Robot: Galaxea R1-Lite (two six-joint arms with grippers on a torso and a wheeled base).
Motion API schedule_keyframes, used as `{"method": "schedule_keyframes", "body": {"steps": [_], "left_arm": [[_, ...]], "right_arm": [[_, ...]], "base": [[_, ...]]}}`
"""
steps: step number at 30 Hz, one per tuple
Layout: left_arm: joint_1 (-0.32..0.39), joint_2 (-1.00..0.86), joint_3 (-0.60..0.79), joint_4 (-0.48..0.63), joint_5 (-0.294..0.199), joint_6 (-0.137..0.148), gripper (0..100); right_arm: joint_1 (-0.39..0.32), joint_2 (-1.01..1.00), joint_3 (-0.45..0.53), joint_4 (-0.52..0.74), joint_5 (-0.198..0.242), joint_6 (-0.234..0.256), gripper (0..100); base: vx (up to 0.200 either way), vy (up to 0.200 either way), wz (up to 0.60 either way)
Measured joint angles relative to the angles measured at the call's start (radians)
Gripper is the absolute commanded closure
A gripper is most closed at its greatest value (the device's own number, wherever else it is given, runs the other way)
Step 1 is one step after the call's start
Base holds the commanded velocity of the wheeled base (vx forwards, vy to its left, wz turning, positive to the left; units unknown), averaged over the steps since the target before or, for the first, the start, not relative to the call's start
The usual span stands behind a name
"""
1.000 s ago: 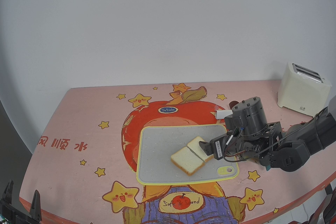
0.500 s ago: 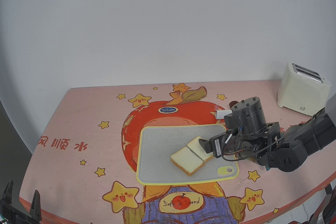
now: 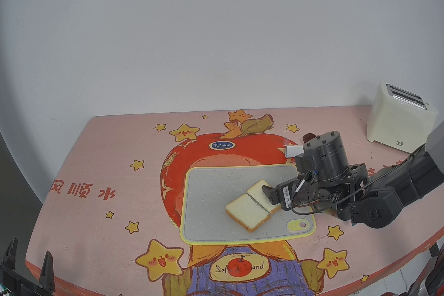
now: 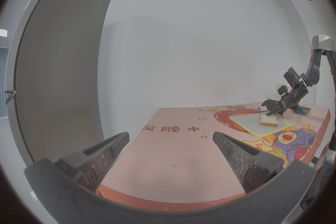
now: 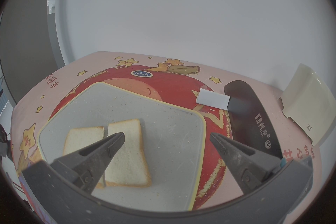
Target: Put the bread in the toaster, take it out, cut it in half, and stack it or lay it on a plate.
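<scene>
Where two bread halves lie touching on the cutting board, the right tool hangs open; left tool open too.

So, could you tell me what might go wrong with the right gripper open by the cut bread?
The bread halves lie edge to edge, so the right gripper closing on one may drag the other.
Soft bread could crush or tear in the pinch.
The knife lies beside the cutting board near that arm and might get knocked.
</scene>
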Motion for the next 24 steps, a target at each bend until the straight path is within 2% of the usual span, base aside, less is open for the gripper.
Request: {"method": "schedule_keyframes", "body": {"steps": [24], "left_arm": [[0.0,0.0,0.0,0.0,0.0,0.0,0]], "right_arm": [[0.001,0.007,0.001,0.0,0.0,0.0,0]], "base": [[0.0,0.0,0.0]]}}
